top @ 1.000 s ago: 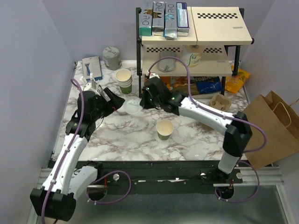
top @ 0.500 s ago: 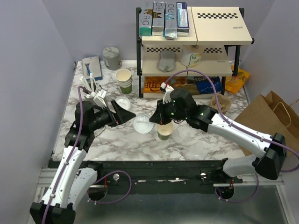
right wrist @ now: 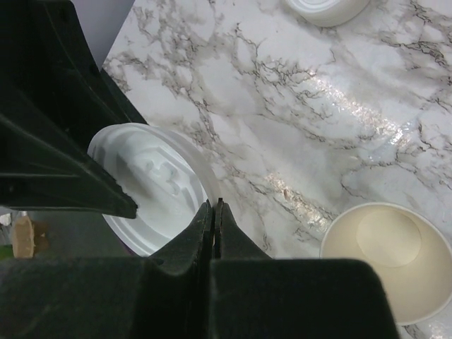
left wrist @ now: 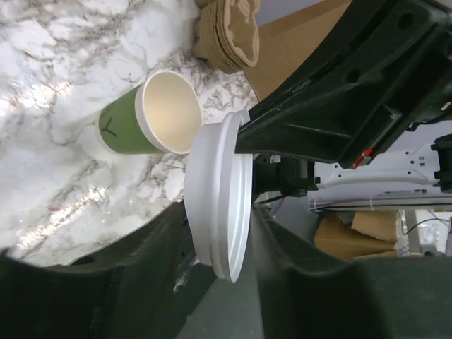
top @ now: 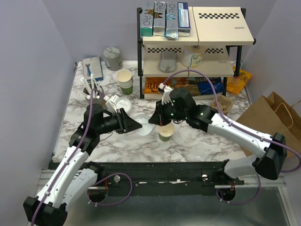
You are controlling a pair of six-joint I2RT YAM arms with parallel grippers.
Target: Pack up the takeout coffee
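Observation:
The takeout coffee cup (top: pixel 166 131), cream above a green band, stands open-topped mid-table; it also shows in the left wrist view (left wrist: pixel 166 113) and the right wrist view (right wrist: pixel 385 261). Its white round lid (top: pixel 144 126) hangs just left of the cup, off the marble. My right gripper (top: pixel 154 120) is shut on the lid's rim (right wrist: pixel 152 183), fingertips pinched together (right wrist: pixel 213 203). My left gripper (top: pixel 136 125) comes in from the left. Its fingers are on both sides of the edge-on lid (left wrist: pixel 219 191), and the left gripper (left wrist: pixel 217 220) is closing on it.
A stack of lidless cups (top: pixel 125 80) and a spare lid (top: pixel 123 103) sit back left. Behind stands a shelf rack (top: pixel 193 42), with a cardboard cup carrier (top: pixel 221 102) at its foot. A brown paper bag (top: pixel 277 127) stands at the right, off the table's edge.
My right gripper carried the lid from the back left to beside the cup. My left gripper swung right and is closing from wide open onto the lid.

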